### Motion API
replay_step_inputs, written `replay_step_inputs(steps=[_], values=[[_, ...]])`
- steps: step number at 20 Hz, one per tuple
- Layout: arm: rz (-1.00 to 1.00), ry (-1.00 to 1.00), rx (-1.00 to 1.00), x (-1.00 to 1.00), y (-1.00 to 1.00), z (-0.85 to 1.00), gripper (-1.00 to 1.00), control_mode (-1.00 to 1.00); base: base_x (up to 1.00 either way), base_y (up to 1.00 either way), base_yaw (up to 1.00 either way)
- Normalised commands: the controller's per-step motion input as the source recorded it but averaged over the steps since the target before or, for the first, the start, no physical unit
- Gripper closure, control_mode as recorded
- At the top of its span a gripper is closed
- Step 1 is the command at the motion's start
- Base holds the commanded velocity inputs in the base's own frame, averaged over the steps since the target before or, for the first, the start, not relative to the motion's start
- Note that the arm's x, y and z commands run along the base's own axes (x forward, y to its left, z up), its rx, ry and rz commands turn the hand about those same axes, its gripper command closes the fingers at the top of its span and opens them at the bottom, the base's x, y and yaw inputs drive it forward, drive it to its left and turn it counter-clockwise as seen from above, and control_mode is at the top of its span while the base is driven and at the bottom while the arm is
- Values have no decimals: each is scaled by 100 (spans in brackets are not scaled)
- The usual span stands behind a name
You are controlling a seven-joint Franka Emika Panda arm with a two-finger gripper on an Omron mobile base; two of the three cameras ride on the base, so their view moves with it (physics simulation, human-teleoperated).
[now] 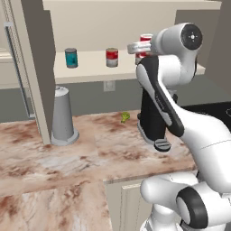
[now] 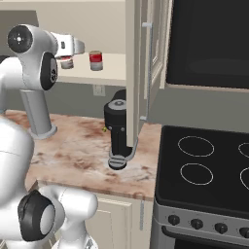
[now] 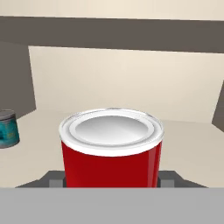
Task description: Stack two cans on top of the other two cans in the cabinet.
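The all-red can (image 3: 111, 162) with a pale rim sits between my fingers (image 3: 168, 178), and my gripper (image 3: 111, 180) is shut on it. In the left base view this can (image 1: 145, 39) hangs higher than the cans standing on the shelf, at my gripper (image 1: 140, 48). The teal can (image 1: 71, 57) (image 3: 8, 129) stands far left on the cabinet's cream shelf (image 1: 90, 71). A red-and-silver can (image 1: 112, 57) stands to its right. In the right base view, one red-and-silver can (image 2: 96, 60) stands clear on the shelf (image 2: 114, 70), and another can (image 2: 66, 63) is half hidden under my gripper (image 2: 67, 52).
On the marble counter (image 1: 67, 158) stand a grey cone-shaped holder (image 1: 62, 118) and a black appliance (image 1: 151, 122) (image 2: 116, 126) under the shelf. A small green item (image 1: 125, 117) lies between them. The open cabinet door (image 2: 146, 73) hangs right of the shelf, left of the stove (image 2: 204, 165).
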Motion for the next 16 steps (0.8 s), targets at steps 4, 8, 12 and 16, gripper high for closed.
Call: replay_step_inputs(steps=[4,8,12,16], values=[[0,0,0,8,-33,1,100,-100,0,0,0],[0,0,0,9,-24,-1,100,-100,0,0,0],[3,0,0,14,-26,-6,100,-100,0,0,0],[4,0,0,21,-23,-8,100,-100,0,0,0]])
